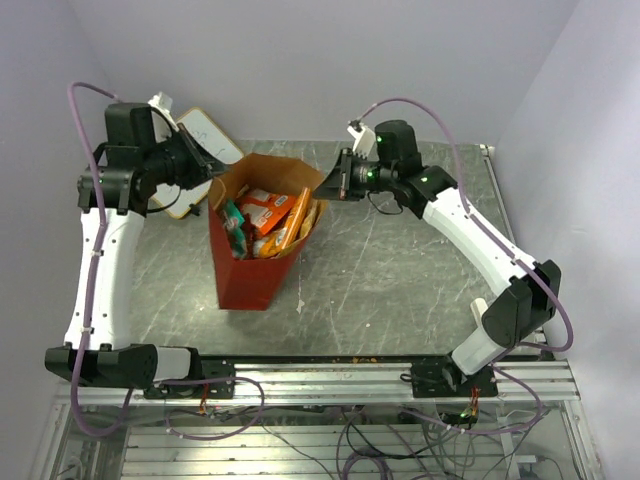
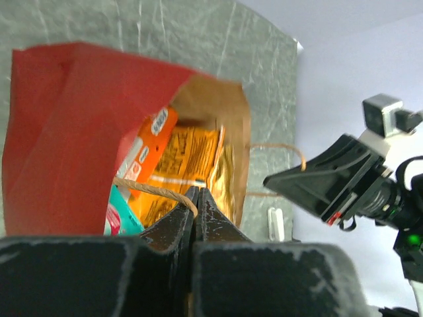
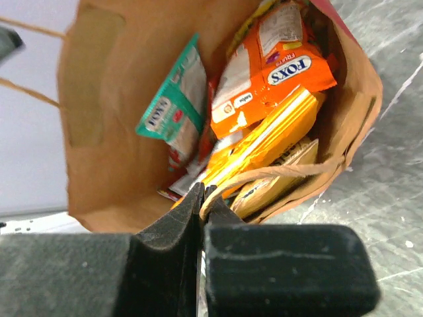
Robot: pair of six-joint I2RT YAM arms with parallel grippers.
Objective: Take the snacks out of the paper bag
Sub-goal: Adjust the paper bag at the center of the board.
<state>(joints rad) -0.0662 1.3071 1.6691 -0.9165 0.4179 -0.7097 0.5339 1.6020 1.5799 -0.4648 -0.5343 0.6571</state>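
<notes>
The red paper bag [image 1: 252, 270] stands upright in the middle of the table, brown inside, its mouth wide. Several snacks [image 1: 272, 218] fill it: orange, yellow and teal packets [image 3: 264, 86]. My left gripper [image 1: 215, 172] sits at the bag's left rim, shut on the bag's tan loop handle [image 2: 149, 189]. At the right rim my right gripper [image 1: 325, 188] is shut on the other handle [image 3: 277, 172]. In the left wrist view the orange and gold packets [image 2: 185, 165] show through the bag mouth.
A white whiteboard [image 1: 205, 150] lies behind the left arm at the table's back left. The grey marbled table [image 1: 400, 290] runs right of the bag, with its far edge against the wall. The right arm's body [image 2: 357, 185] shows across the bag in the left wrist view.
</notes>
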